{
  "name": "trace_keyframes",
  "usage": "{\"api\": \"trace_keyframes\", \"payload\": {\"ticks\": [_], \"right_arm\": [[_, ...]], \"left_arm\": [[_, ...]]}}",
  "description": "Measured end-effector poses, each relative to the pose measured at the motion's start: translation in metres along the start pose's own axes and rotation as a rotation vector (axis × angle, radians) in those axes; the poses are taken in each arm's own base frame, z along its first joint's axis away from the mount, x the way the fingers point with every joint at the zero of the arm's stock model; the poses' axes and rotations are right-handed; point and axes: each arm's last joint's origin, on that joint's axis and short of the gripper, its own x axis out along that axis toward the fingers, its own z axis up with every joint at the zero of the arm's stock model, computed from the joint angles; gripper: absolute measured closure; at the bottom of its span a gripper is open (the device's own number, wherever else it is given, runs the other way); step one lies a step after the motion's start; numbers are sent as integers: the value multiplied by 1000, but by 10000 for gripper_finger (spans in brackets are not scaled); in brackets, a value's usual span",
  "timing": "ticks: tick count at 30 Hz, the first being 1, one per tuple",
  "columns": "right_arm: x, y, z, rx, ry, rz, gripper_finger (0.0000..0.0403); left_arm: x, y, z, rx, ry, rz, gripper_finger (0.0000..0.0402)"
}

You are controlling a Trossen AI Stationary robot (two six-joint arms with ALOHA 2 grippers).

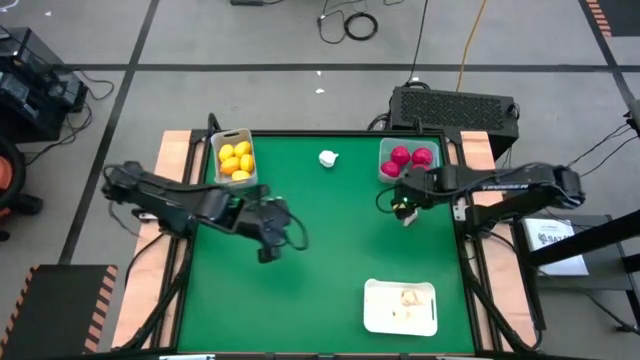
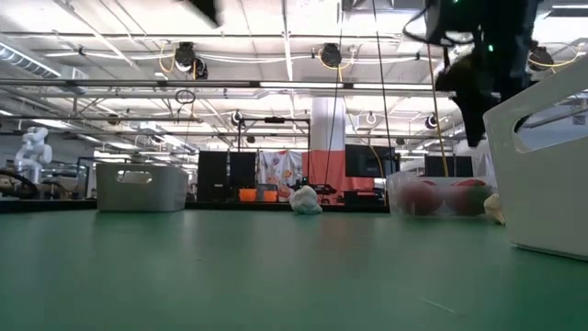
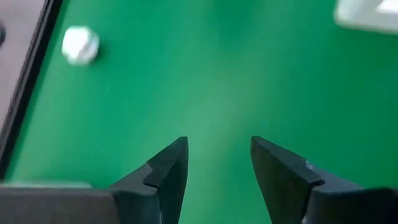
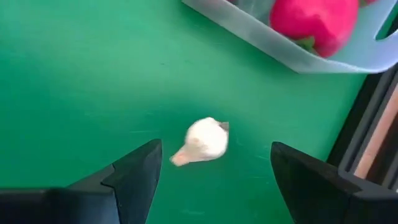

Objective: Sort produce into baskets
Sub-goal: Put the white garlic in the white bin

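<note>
Garlic bulbs are what I have left loose: one (image 4: 202,142) lies on the green desk (image 1: 320,250) right under my right claw (image 1: 404,207), framed between its spread, empty fingers in the right wrist view. That claw hangs just in front of the clear bin (image 1: 408,162) at the desk's far right, which holds four red-magenta fruits (image 1: 400,156). A second bulb (image 1: 328,158) sits alone near the far edge, between the two bins; from desk level it shows as a small white lump (image 2: 306,201) against the room behind. Yellow lemon-shaped fruits (image 1: 236,160) fill the whitish rectangular bin (image 1: 234,135) at the far left. Nearer my side, toward the right, the flat white tray (image 1: 401,306) already carries a couple of pale bulbs (image 1: 410,296); I cannot tell their exact count. My left claw (image 1: 268,240) hovers over bare green on the left half of the desk, well apart from any produce, its fingers (image 3: 168,171) parted and gripping nothing. From its wrist camera I see the far bulb (image 3: 80,45) close to the desk's dark edge. Low down, the tray's wall (image 2: 542,175) blocks the right foreground, with the right arm (image 2: 478,64) dark above it.
</note>
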Motion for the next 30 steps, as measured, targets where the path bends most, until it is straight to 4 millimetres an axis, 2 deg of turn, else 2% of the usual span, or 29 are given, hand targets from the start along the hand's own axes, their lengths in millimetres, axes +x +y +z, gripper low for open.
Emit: {"api": "trace_keyframes", "payload": {"ticks": [3,6,12,20,30], "right_arm": [[16,-6,-3,19,11,-6,112],[33,-9,-6,28,39,33,112],[50,-15,-10,71,20,4,112],[63,-13,-14,128,15,59,112],[86,-23,-27,184,46,13,112]], "left_arm": [[3,6,-35,-105,-14,10,220],[10,9,-62,-250,-106,-47,220],[40,1,-95,-443,-277,-210,220],[68,-9,-112,-527,-312,-285,220],[68,-9,-111,-533,-329,-299,220]]}}
